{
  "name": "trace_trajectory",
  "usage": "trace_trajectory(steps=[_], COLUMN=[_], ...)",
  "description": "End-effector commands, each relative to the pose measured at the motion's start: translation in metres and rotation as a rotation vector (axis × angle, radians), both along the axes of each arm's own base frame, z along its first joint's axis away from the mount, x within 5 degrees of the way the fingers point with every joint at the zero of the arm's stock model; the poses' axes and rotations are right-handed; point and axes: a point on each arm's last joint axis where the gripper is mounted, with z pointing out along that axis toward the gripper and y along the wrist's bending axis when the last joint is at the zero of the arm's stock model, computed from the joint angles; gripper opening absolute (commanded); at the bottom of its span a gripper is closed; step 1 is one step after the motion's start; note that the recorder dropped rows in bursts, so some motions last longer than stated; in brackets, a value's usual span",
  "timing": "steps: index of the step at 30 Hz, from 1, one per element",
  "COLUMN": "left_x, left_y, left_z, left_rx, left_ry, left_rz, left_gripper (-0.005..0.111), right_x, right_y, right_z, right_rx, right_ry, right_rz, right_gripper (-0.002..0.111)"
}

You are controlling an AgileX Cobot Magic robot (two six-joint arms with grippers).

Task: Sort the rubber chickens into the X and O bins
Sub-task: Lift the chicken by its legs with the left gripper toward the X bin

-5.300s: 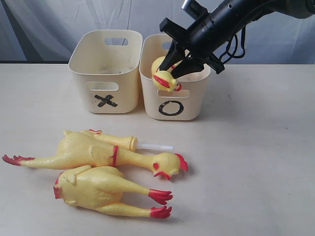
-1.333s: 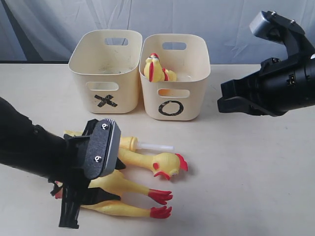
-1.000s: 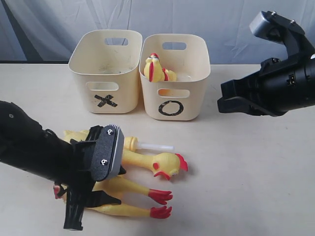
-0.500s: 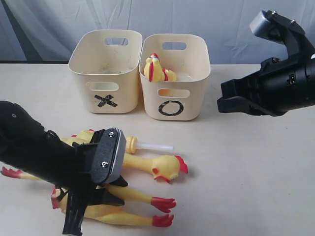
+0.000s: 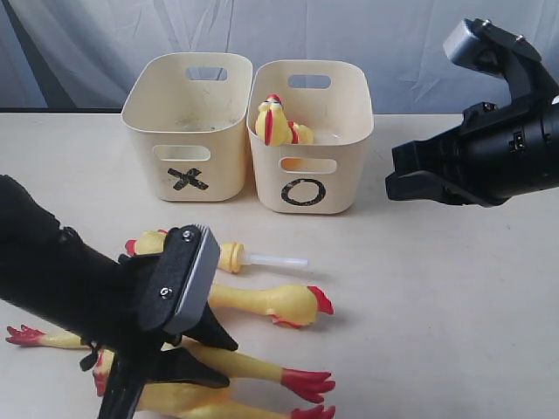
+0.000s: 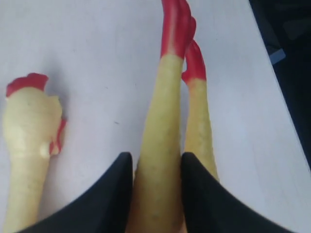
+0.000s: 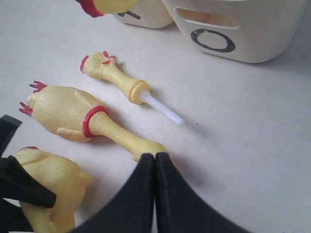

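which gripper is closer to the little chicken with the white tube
Left. The left gripper is just in front of the small chicken, shut on a leg of the front chicken. The right gripper hangs shut off to the right, past the O bin.

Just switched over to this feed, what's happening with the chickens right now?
The left pincer is clamped on one leg of a large chicken. The right pincer hangs shut and empty, off to the side of the bins. A small chicken sits in the O bin; another large chicken and a tube-necked chicken lie on the table.
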Motion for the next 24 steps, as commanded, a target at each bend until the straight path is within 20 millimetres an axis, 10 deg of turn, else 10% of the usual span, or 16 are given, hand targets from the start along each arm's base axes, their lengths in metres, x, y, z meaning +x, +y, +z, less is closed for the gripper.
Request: trace_trajectory(steps=[1, 15, 24], left_x=[-0.001, 0.062, 0.071], left_y=[0.002, 0.040, 0.040], left_z=[0.025, 0.094, 0.119], left_rx=[-0.058, -0.327, -0.409], left_ry=[-0.041, -0.308, -0.334], left_rz=[0.108, 1.152, 1.224], left_gripper=[0.000, 0.000, 0.000], right_x=[-0.001, -0.001, -0.001], right_y=[-0.001, -0.001, 0.000], right_z=[0.001, 0.001, 0.002], right_rx=[0.002, 0.005, 0.018], right_ry=[-0.007, -0.004, -0.002], right_rz=[0.001, 0.001, -0.004], right_gripper=[-0.001, -0.001, -0.001])
